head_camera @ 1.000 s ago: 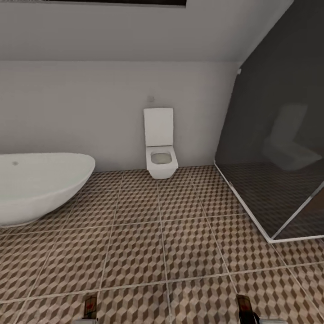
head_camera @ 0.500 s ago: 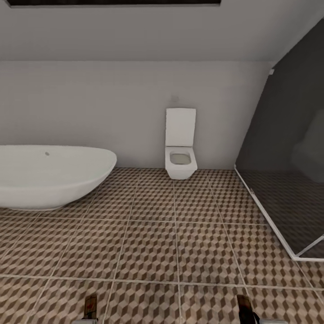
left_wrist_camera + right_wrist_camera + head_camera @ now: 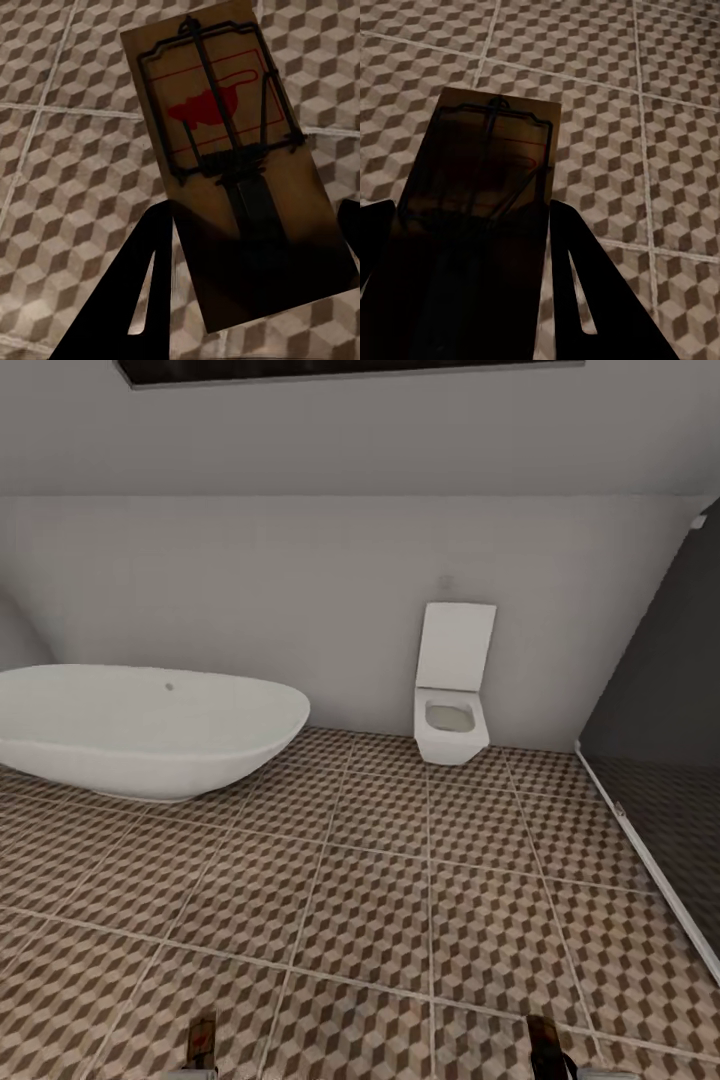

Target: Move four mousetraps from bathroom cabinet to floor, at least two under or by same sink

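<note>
Partly shadowed, each mousetrap, left (image 3: 232,157) and right (image 3: 480,217), is pinched lengthwise between my jaws, pointing outward over floor (image 3: 400,880).

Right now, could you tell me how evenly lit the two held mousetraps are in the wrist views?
Left wrist view: the mousetrap is well lit at its far end, its red mark clear, and shadowed near the left gripper. Right wrist view: the other mousetrap in the right gripper lies almost wholly in shadow, wires barely readable.
</note>
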Motion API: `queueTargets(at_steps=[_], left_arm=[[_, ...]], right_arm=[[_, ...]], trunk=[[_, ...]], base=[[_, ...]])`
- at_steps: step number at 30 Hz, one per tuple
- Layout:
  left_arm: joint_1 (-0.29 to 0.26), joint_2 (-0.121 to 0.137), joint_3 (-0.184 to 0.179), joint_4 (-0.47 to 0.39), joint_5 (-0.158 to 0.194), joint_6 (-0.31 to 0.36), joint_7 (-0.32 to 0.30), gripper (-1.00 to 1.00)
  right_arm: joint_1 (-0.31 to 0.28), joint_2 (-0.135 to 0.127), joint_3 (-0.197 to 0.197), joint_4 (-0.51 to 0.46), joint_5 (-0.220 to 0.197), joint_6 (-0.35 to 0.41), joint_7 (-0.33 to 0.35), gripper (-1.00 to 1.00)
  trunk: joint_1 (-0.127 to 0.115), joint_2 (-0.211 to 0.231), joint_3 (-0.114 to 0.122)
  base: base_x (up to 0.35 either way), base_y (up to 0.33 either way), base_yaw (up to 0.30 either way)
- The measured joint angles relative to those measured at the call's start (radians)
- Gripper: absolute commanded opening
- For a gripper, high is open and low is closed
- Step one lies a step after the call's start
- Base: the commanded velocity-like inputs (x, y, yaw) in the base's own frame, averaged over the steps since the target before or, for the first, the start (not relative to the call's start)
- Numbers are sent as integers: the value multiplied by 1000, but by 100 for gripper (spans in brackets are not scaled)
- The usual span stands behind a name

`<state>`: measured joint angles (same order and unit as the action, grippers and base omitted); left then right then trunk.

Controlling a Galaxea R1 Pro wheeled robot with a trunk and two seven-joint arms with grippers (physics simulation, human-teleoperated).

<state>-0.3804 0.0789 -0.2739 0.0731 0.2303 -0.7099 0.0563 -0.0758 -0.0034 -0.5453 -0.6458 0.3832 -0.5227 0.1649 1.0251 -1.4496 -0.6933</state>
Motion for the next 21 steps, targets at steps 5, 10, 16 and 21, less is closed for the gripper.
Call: queueTargets(at_steps=[5,10,16,21], left_arm=[[0,0,0,0,0,0,0,-100],[0,0,0,0,0,0,0,-100],[0,0,0,0,0,0,0,-100],[0,0,0,0,0,0,0,-100]], right_arm=[[0,1,0,0,0,0,0,-100],[0,1,0,0,0,0,-1,-100],[0,1,0,0,0,0,-1,-100],[0,1,0,0,0,0,-1,-100]], trunk=[[0,0,0],[0,0,0],[0,0,0],[0,0,0]], base=[[0,184,289],[0,71,289],[0,48,289],[0,85,289]])
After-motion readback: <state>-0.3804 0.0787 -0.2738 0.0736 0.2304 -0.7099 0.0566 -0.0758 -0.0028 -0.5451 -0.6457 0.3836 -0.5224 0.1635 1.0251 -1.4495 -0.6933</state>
